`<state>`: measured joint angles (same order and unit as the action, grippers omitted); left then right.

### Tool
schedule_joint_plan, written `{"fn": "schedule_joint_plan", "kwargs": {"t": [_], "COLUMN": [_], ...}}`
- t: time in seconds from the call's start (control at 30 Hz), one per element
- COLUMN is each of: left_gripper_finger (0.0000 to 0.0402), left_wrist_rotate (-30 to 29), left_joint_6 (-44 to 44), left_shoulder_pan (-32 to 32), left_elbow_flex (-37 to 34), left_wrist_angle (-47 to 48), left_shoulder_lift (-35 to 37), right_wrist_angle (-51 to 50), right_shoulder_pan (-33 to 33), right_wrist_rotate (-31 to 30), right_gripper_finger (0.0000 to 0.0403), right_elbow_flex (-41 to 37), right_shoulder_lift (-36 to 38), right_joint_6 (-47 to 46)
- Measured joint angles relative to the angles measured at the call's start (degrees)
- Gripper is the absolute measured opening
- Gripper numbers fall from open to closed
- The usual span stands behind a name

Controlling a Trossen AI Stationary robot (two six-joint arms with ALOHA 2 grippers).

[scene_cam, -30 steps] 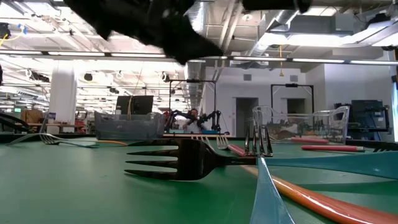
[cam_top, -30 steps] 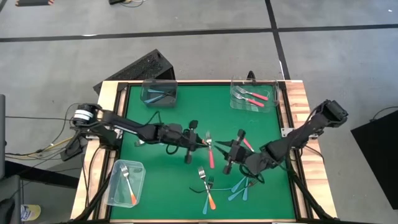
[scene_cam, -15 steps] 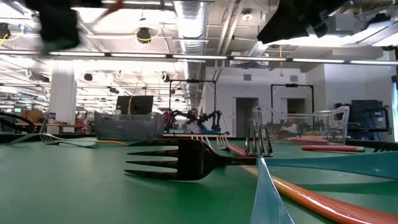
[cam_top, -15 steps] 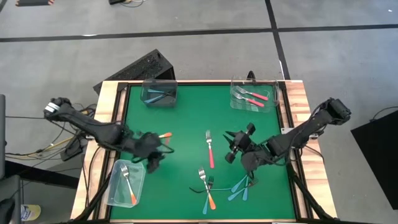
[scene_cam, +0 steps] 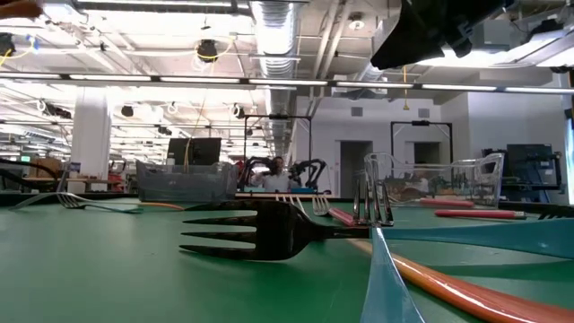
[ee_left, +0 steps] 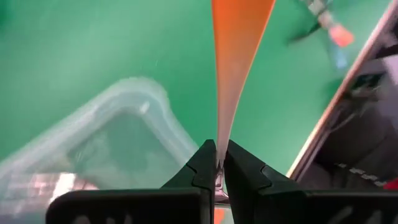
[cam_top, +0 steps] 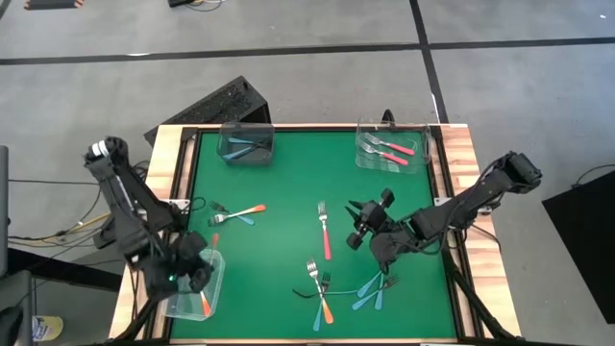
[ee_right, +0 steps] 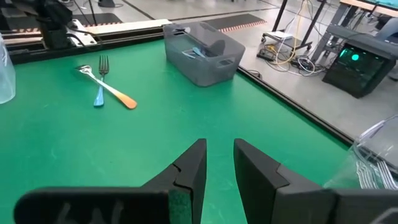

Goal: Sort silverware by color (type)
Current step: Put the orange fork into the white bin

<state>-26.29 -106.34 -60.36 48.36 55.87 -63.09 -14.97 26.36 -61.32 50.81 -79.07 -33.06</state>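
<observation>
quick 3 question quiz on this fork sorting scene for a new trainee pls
1. True or false: the left gripper is shut on an orange fork.
2. Which container is the left gripper over? A) front-left, B) back-right.
3. What colour are the fork handles in the back-right container?

Key: 1 true. 2 A. 3 pink-red.

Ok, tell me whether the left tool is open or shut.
Shut: in the left wrist view the left tool pinches the narrow end of an orange fork handle, above the clear container.
</observation>
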Motion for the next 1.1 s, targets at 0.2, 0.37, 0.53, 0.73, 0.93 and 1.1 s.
{"fn": "schedule_joint_plan", "kwargs": {"t": [0.2, 0.37, 0.53, 0.73, 0.93, 1.1], "left_gripper_finger": [0.0011, 0.0011, 0.0012, 0.0012, 0.0031, 0.0086], "left_wrist_rotate": [7.78, 9.84, 11.17, 16.5, 16.83, 15.09], "left_joint_6": [-12.7, -13.65, -13.91, -14.43, -12.09, -7.42], "left_shoulder_pan": [-4.75, -4.96, -4.99, -4.12, -1.77, 0.72], "left_elbow_flex": [-0.02, -0.02, -0.02, -0.02, -0.02, -0.02], "left_wrist_angle": [3.12, 2.67, 1.97, 0.97, 1.46, 1.61], "left_shoulder_lift": [-4.68, -6.43, -7.3, -8.35, -8.94, -9.33], "right_wrist_angle": [0.0, 0.05, 0.04, -0.01, -0.01, 0.0], "right_shoulder_pan": [-0.88, -2.31, -3.69, -4.42, -4.39, -4.23], "right_wrist_rotate": [0.0, 1.05, 4.01, 6.0, 6.01, 6.01], "right_gripper_finger": [0.0108, 0.0108, 0.0108, 0.0108, 0.0108, 0.0108], "right_elbow_flex": [0.0, 0.0, 0.0, 0.0, 0.0, 0.0], "right_shoulder_lift": [0.02, 0.02, 0.02, 0.02, 0.02, 0.02], "right_joint_6": [0.0, -0.02, -0.01, 0.0, 0.0, 0.0]}}
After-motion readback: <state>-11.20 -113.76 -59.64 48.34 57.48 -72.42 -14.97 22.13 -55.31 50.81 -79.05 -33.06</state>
